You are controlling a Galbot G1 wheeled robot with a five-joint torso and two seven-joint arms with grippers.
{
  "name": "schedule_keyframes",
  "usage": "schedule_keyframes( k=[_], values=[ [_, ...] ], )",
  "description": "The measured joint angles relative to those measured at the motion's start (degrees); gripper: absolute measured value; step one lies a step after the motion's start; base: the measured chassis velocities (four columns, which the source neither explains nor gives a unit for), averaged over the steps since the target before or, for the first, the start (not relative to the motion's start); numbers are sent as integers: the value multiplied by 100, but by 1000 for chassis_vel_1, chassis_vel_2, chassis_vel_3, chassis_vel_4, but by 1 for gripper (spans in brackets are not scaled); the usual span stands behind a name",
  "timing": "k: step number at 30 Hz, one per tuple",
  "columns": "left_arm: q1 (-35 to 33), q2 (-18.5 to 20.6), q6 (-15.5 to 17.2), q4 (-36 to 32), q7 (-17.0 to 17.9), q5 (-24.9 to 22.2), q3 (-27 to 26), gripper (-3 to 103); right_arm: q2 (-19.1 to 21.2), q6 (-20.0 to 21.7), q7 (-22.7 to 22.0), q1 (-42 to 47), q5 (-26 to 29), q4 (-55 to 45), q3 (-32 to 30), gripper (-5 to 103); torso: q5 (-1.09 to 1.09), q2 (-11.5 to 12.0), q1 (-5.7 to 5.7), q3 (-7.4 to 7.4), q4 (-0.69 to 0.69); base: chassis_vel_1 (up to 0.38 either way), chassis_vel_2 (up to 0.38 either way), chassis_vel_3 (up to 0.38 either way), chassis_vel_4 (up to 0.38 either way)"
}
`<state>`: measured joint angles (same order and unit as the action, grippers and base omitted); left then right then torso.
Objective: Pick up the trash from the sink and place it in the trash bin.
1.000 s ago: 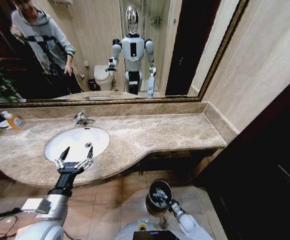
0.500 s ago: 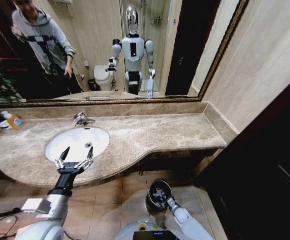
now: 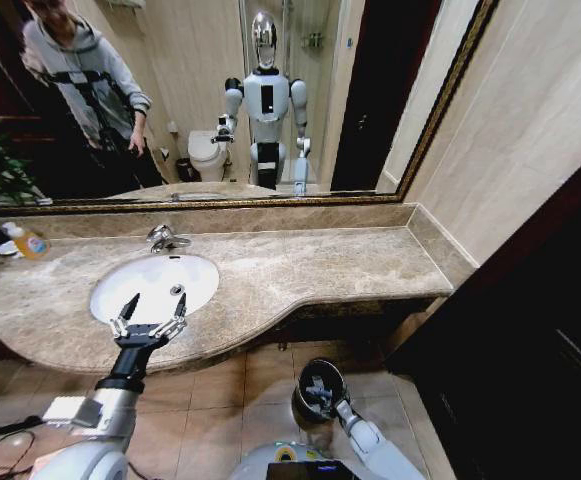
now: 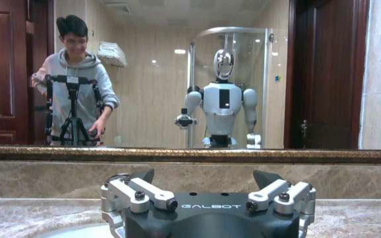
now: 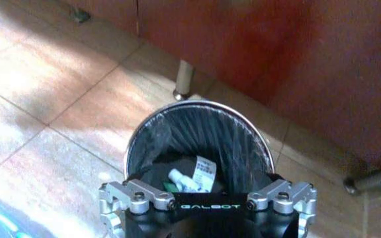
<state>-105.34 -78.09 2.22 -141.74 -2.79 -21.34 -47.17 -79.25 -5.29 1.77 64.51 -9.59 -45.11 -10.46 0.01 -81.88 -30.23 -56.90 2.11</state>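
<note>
The left claw [image 3: 148, 315] hangs above the near rim of the sink [image 3: 120, 300], its two dark-tipped fingers [image 3: 130, 305] spread wide with nothing between them. In the left wrist view the same claw [image 4: 204, 179] shows both fingertips well apart against the mirror frame, and only a pale sliver of the basin [image 4: 78, 232] peeks in beside its body, so the bowl's inside is mostly cut off there. From the head view the white oval bowl looks bare apart from its drain [image 3: 177, 290]; the chrome faucet [image 3: 163, 238] stands behind it on the beige-brown marble desk [image 3: 320, 265]. A clear bottle with an orange label [image 3: 28, 243] lies at the far left of the desk.

The right claw [image 3: 322, 395] sits low over the mouth of the trash bin [image 3: 305, 405] on the tiled floor [image 3: 210, 410]. Its fingertips are hidden by its own body in the right wrist view [image 5: 207, 191], but it stands wide open. Inside the black-lined bin [image 5: 197, 129] some trash [image 5: 192, 178] is visible: a white tube, a white piece with a printed barcode and a bit of green, all half covered by the claw's housing.
</note>
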Motion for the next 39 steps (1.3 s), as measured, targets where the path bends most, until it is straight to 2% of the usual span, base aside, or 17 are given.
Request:
schedule_keyframes(
  k=[6,9,10,14,16,18,20,21,23,24,27,28,31,37,39],
  values=[
    [0,0,0,0,0,0,0,100,-26,-39,-51,143,87,-189,-112,100,0,0,0,0,0,0,0,0,0],
    [0,0,0,0,0,0,0,100,101,109,-185,454,564,-891,-226,100,1,0,0,0,0,0,0,0,0],
    [0,0,0,0,0,0,0,100,101,109,-185,454,564,-891,-226,100,1,0,0,0,0,0,0,0,0],
    [0,0,0,0,0,0,0,100,488,235,-393,1136,1310,-2370,-450,100,0,0,1,0,-1,0,0,0,0],
    [0,0,0,0,0,0,0,100,547,148,-455,1266,1366,-2662,-576,100,2,0,1,0,0,0,0,0,0],
    [0,0,0,0,0,0,0,100,660,4,-594,1646,1429,-3424,-1016,100,-4,0,0,0,0,0,0,0,0],
    [0,1,0,0,1,0,0,100,675,-10,-619,1775,1466,-3695,-1160,100,0,0,0,0,-1,0,0,0,0],
    [0,0,0,0,0,0,0,100,690,-22,-650,1987,1539,-4169,-1393,100,0,0,0,0,0,0,0,0,0],
    [0,0,0,0,0,0,0,100,648,-51,-665,2284,1596,-4816,-1685,100,-2,0,0,0,0,0,0,0,0],
    [0,0,0,0,0,0,0,100,648,-51,-665,2284,1596,-4816,-1685,100,-2,0,0,0,0,0,0,0,0],
    [0,0,0,0,-1,0,1,100,455,-54,-714,2871,1800,-5964,-2015,100,-3,0,0,0,-1,0,0,0,0],
    [0,0,0,0,-1,0,1,100,455,-54,-714,2871,1800,-5964,-2015,100,-3,0,0,0,-1,0,0,0,0],
    [0,0,0,0,0,0,0,100,239,-23,-776,3337,1878,-6932,-2175,100,-2,-1,1,0,-1,0,0,0,0],
    [0,0,0,0,0,0,0,100,53,148,-824,3434,1946,-7698,-2291,100,-2,0,0,0,-1,0,0,0,0],
    [0,0,0,0,0,0,0,100,-39,340,-870,3303,1974,-8054,-2303,100,-1,0,0,0,0,0,0,0,0]
  ],
)
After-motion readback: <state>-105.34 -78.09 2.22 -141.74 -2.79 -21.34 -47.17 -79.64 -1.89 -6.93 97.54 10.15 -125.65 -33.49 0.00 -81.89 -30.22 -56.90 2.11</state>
